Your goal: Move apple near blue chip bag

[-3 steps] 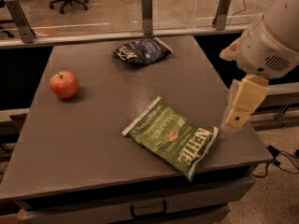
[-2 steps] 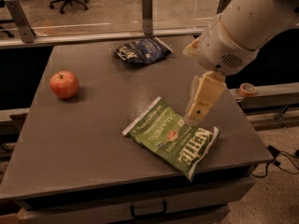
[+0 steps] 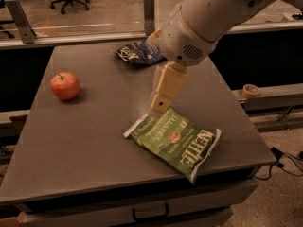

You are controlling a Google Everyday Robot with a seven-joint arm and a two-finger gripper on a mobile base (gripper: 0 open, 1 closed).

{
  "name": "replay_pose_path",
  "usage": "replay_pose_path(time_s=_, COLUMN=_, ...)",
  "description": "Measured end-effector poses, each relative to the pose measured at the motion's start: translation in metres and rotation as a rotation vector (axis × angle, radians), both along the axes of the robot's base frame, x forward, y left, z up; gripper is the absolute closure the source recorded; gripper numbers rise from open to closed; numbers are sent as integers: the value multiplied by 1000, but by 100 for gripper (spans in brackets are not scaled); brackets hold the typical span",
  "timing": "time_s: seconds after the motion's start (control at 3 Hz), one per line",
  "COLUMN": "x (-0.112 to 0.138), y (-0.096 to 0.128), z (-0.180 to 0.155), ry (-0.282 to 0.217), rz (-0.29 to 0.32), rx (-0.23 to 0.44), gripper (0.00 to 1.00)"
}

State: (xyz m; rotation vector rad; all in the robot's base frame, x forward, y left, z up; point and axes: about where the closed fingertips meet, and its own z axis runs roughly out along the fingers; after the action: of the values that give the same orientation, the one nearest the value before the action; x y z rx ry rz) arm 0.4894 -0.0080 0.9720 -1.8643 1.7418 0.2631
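My arm point(image 3: 208, 18) hides the right edge of the blue chip bag point(image 3: 136, 53) at the far side of the worktop point(image 3: 85, 145); its print is illegible. My end effector point(image 3: 158, 107) hangs over the far corner of the green bag point(image 3: 177, 138), which is lettered "KETTLE" and "JALAPEÑO". The end effector is spread wide. The apple point(image 3: 65, 85) sits at the left, well apart from both bags.

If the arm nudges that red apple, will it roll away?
Probably roll: the apple is round and sits free on the flat table. It looks firm, so it should keep its shape when squeezed. The gripper hangs away from it, above the green chip bag.
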Motion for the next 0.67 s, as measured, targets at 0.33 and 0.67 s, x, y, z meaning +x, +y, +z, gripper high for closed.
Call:
replay_pose_path(time_s=0.33, x=12, y=25, z=-10, ry=14, rz=13, rx=67, gripper=0)
replay_pose_path(time_s=0.67, x=31, y=87, z=-32, ry=61, rz=59, rx=174, gripper=0)
